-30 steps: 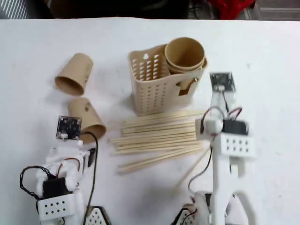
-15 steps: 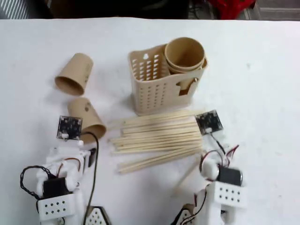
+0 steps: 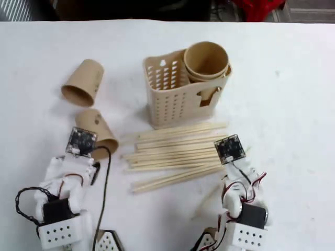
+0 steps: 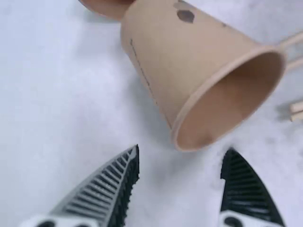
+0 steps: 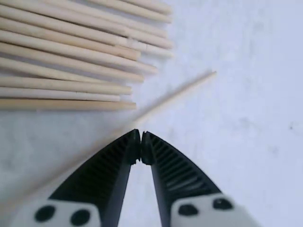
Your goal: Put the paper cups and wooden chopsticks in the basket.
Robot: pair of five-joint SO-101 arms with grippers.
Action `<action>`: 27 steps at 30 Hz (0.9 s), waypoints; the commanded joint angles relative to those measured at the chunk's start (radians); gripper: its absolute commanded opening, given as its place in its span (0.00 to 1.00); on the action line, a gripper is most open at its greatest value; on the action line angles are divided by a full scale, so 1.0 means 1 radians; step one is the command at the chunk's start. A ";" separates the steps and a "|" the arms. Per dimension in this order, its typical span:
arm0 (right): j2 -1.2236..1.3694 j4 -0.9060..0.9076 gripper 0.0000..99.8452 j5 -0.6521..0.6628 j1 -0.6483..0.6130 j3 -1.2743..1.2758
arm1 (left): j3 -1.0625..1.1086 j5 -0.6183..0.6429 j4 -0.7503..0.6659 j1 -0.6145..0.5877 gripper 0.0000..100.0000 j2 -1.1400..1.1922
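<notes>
On the white surface (image 3: 293,78), the left pincer (image 4: 184,151) is spread before a toppled paper cup (image 4: 199,80), and the right pincer (image 5: 140,137) is pressed together beside the wooden chopsticks (image 5: 71,52) near the basket (image 3: 172,104).

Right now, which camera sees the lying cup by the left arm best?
The left wrist view: the cup lies close, open mouth facing the open fingers. The high view has it small, partly under the arm's camera board. The right wrist view faces chopsticks.

Bright, even overhead light; white table (image 3: 298,68) nearly blown out. Faint soft shadows beside basket (image 3: 170,104) and lying cup (image 4: 189,71). Dark band along high view's top edge.
</notes>
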 commanded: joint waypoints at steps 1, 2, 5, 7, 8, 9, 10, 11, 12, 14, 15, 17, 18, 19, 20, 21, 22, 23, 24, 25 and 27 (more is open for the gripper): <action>-0.018 0.027 0.02 0.075 0.008 0.012 | -0.173 -0.046 0.089 -0.007 0.30 -0.008; -0.016 0.027 0.02 0.075 0.008 0.012 | -0.216 -0.055 0.120 -0.007 0.32 -0.008; -0.016 0.027 0.02 0.077 0.008 0.014 | -0.330 -0.058 0.186 -0.005 0.39 -0.007; -0.016 0.028 0.02 0.077 0.008 0.014 | -0.374 -0.071 0.181 -0.002 0.39 -0.004; -0.016 0.028 0.02 0.078 0.008 0.014 | -0.385 -0.074 0.169 -0.002 0.38 -0.004; -0.016 0.028 0.02 0.078 0.008 0.014 | -0.391 -0.072 0.155 -0.004 0.38 -0.004; -0.016 0.028 0.02 0.078 0.008 0.015 | -0.393 -0.071 0.140 -0.005 0.38 -0.002; -0.016 0.028 0.02 0.078 0.008 0.015 | -0.393 -0.071 0.129 -0.005 0.38 -0.002; -0.016 0.028 0.02 0.078 0.008 0.015 | -0.391 -0.071 0.126 -0.005 0.38 -0.002; -0.016 0.028 0.02 0.080 0.008 0.017 | -0.385 -0.071 0.110 -0.005 0.38 -0.002; -0.016 0.028 0.02 0.080 0.008 0.017 | -0.373 -0.077 0.098 -0.005 0.38 -0.002; -0.016 0.028 0.02 0.080 0.008 0.017 | -0.328 -0.091 0.054 -0.002 0.38 -0.002; -0.016 0.028 0.02 0.080 0.008 0.017 | -0.295 -0.115 0.028 -0.002 0.38 -0.002; -0.016 0.028 0.02 0.080 0.008 0.017 | -0.261 -0.133 0.005 -0.002 0.38 -0.002; -0.016 0.028 0.02 0.080 0.008 0.017 | -0.227 -0.153 -0.017 -0.002 0.38 -0.002; -0.016 0.028 0.02 0.080 0.008 0.017 | -0.199 -0.167 -0.035 -0.004 0.38 -0.002; -0.016 0.028 0.02 0.080 0.007 0.017 | -0.178 -0.175 -0.049 -0.004 0.38 -0.002; -0.016 0.028 0.02 0.080 0.007 0.017 | -0.167 -0.183 -0.057 -0.004 0.38 -0.002; -0.016 0.028 0.02 0.080 0.007 0.017 | -0.161 -0.184 -0.058 -0.004 0.38 -0.002; -0.016 0.028 0.02 0.080 0.007 0.017 | -0.161 -0.183 -0.058 -0.004 0.38 -0.002; -0.016 0.028 0.02 0.080 0.007 0.017 | -0.164 -0.178 -0.064 -0.004 0.38 -0.002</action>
